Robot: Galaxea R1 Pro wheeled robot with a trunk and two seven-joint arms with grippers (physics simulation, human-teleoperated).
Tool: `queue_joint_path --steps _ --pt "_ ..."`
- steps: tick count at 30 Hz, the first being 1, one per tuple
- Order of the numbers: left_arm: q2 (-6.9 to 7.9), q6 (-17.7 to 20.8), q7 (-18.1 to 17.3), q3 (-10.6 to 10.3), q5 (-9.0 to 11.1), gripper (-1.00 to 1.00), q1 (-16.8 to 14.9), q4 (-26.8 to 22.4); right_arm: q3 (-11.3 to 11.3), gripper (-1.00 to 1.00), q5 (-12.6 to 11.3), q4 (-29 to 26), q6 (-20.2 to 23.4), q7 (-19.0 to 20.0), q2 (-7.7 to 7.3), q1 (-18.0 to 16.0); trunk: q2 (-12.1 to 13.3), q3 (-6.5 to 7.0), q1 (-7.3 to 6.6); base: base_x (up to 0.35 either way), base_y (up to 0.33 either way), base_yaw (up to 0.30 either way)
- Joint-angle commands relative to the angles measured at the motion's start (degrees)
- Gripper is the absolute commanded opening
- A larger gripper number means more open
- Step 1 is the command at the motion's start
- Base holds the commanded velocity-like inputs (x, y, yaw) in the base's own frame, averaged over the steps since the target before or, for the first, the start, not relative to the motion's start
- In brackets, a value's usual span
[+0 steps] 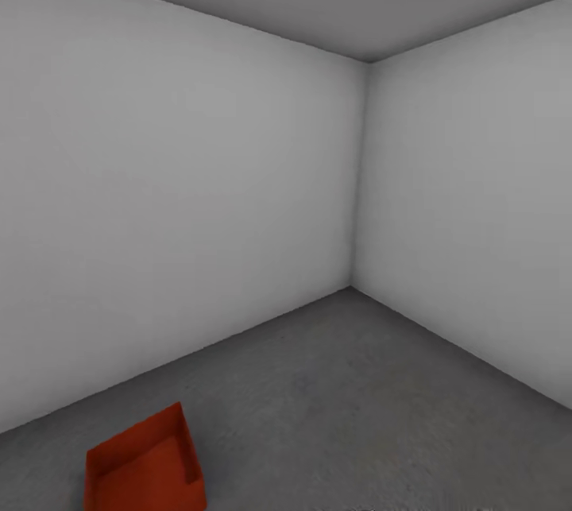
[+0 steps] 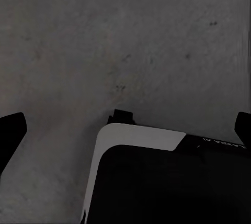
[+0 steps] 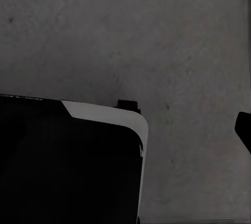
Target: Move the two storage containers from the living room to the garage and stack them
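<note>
1 red-orange storage container (image 1: 147,463) down on the dark grey concrete floor (image 1: 342,408) of the garage, low in the head view toward its left side, open side up, thin walls standing, partly cut by the picture's lower edge. Set out from the left wall (image 1: 175,201), well short of the corner where that wall meets the right wall (image 1: 477,209). Nothing inside it as far as can be seen.

No fingers at the container in the head view. In the left wrist view, 2 dark fingertips (image 2: 10,135) at opposite edges of the picture, spread wide, left gripper (image 2: 125,132) holding nothing, bare concrete between the tips; black and white base of the robot (image 2: 157,177) below. In the right wrist view, 1 dark fingertip (image 3: 243,130) at the picture's edge, the other out of view, so cannot tell how far apart the right fingers stand; rough concrete and the robot's base (image 3: 68,161) beneath, no red-orange surface near that tip.
</note>
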Motion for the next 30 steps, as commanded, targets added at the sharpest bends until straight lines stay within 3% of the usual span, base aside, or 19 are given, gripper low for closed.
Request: queue_joint_path --steps 1,30 --pt "0.0 -0.11 0.05 0.25 0.25 1.0 -0.03 0.01 0.41 1.0 0.04 0.19 -0.32 0.07 0.0 -0.1 -0.07 -0.09 0.01 0.0 0.0 -0.292" --pt "-0.01 -0.02 0.05 0.29 0.26 1.0 -0.03 0.02 0.41 1.0 0.04 0.19 -0.41 0.07 -0.08 -0.1 -0.07 -0.09 0.01 0.0 0.0 -0.292"
